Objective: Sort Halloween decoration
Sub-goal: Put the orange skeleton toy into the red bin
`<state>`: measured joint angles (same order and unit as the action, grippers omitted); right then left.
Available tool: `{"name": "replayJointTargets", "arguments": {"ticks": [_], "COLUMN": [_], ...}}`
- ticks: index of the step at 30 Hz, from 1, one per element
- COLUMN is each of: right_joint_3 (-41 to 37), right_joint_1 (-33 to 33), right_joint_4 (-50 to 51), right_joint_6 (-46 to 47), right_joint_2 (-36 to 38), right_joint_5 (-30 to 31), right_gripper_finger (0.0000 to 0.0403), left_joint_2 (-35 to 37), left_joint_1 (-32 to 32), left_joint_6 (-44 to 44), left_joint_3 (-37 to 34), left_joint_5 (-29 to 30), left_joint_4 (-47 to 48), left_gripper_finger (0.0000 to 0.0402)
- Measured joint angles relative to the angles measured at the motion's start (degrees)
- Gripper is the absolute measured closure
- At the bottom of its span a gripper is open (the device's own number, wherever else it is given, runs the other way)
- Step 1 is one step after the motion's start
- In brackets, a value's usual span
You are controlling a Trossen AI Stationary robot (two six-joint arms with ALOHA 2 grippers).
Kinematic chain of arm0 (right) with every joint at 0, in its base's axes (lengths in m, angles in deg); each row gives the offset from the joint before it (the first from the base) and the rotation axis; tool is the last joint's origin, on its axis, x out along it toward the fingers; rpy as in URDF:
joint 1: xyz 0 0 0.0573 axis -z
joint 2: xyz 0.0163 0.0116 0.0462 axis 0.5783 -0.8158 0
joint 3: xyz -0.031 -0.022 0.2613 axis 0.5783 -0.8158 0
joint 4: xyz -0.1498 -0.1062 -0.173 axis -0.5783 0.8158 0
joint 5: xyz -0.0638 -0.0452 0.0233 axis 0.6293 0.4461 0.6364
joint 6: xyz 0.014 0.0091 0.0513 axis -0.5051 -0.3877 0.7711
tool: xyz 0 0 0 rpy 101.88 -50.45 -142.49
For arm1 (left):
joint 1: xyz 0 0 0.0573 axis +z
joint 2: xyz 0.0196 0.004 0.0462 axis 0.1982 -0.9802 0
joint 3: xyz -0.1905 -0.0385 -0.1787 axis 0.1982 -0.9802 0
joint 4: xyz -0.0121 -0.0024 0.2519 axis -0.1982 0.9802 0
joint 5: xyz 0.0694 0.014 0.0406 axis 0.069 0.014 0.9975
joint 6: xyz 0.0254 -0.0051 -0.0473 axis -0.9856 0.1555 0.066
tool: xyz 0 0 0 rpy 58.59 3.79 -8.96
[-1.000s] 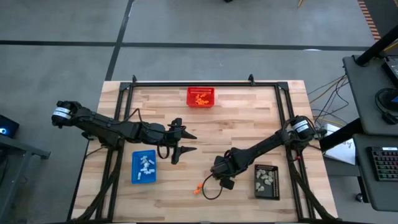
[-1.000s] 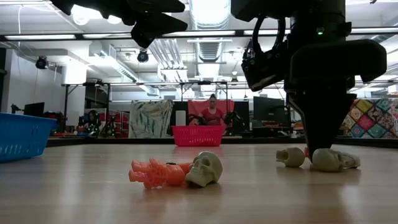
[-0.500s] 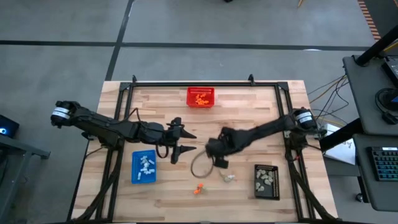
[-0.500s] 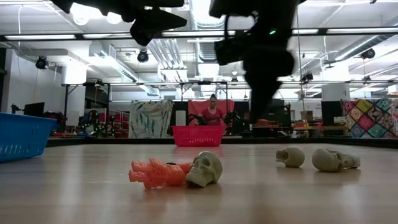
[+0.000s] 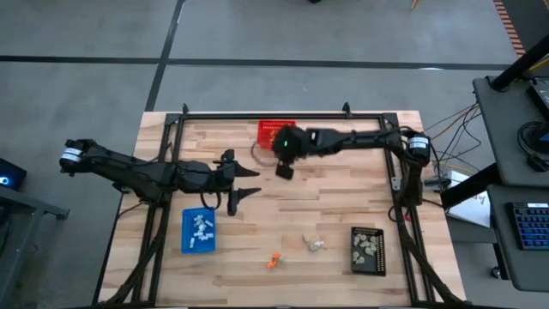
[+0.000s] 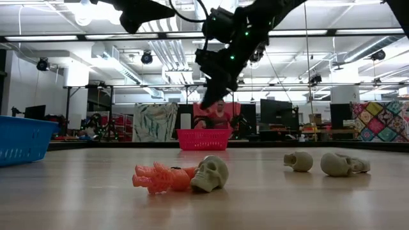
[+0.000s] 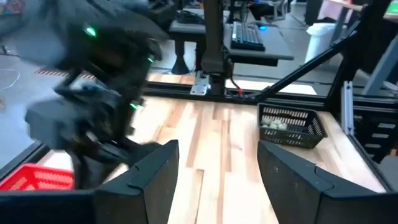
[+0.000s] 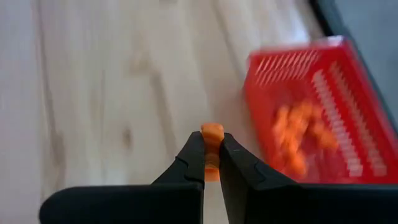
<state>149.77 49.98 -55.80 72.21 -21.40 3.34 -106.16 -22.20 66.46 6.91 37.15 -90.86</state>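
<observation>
Nearest the front edge, an orange trinket (image 5: 273,262) lies on the wooden table (image 5: 343,206), touching a small skull (image 6: 211,173) in the low view. Just right of it, pale skull pieces (image 5: 316,245) sit loose on the wood, near the black tray (image 5: 367,250) at the near right, which holds more beige pieces. Blue tray (image 5: 198,231) at near left holds white pieces.

Mid-table, left side: left gripper (image 5: 244,182) hovers above the wood just beyond the blue tray, fingers half open, nothing between them. The wrist view shows both fingers (image 7: 152,171) apart with bare table past them.

Farther back: right gripper (image 5: 283,169) hangs in the air just near of the red basket (image 5: 276,134), arm stretched across from the far right. Its fingers are pinched tight on a small orange piece (image 8: 211,137); the piece pokes out above the fingertips (image 8: 194,149). Red basket sits at the far centre edge with orange pieces (image 8: 297,140) inside, blurred in the wrist view.

Beyond the table, a person (image 6: 220,114) sits in the room behind the basket.
</observation>
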Motion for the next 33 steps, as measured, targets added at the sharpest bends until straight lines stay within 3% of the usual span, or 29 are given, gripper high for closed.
{"name": "replayJointTargets", "arguments": {"ticks": [8,13,22,33], "right_joint_3": [-1.15,-1.22,-1.07,-1.07], "right_joint_1": [10.39,13.17,14.52,14.55], "right_joint_4": [-21.75,-30.91,-31.80,-32.20], "right_joint_6": [-3.15,-4.71,-4.80,-2.39], "right_joint_2": [-3.90,-8.85,-12.28,-12.26], "right_joint_5": [-11.67,-12.89,-12.60,-12.30], "right_gripper_finger": [0.0390,0.0390,0.0389,0.0335], "left_joint_2": [2.09,1.93,1.61,0.42], "left_joint_1": [0.00,0.00,0.00,0.00], "left_joint_6": [-0.85,-0.84,-0.25,-0.41], "left_joint_3": [0.00,0.00,0.00,0.00], "left_joint_5": [0.74,0.81,0.82,0.85], "left_joint_4": [1.96,2.14,2.67,2.47], "left_gripper_finger": [0.0200,0.0200,0.0200,0.0200]}}
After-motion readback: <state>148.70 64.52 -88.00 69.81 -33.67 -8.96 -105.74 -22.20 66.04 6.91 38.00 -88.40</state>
